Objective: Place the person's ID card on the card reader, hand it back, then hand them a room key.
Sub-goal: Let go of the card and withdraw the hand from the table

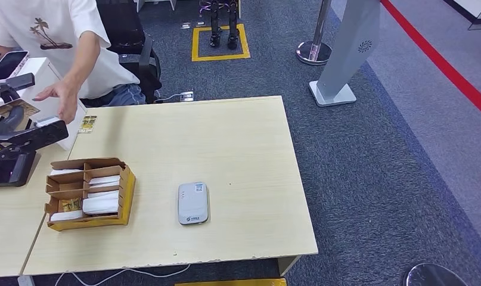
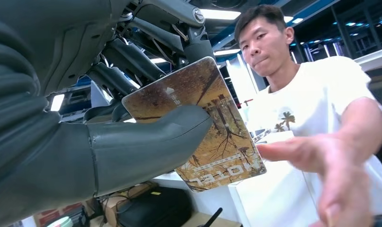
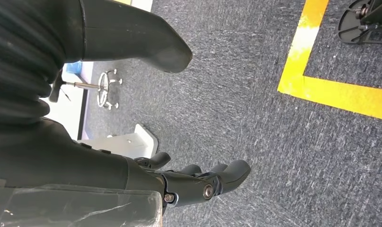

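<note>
Left hand [image 2: 132,142] at tabletop's far-left corner, thumb pinning room key [image 2: 198,123] against fingers; head view shows card only as sliver [image 1: 14,107]. Left wrist view reads "HOTEL", upside down, on tree-patterned face. Person's hand [image 1: 60,98] just beside key, palm open. Card box [image 1: 89,193] near left edge. Second card [image 1: 87,124] flat at far edge. Card reader [image 1: 193,203] mid-tabletop toward near edge; right half bare. Right hand [image 3: 198,182] over carpet, holding nothing, fingers loosely apart.

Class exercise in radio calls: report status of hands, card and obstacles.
Left hand holds hotel key card, raised. Right hand hangs open. Person's hand reaching in. Nothing between.
</note>
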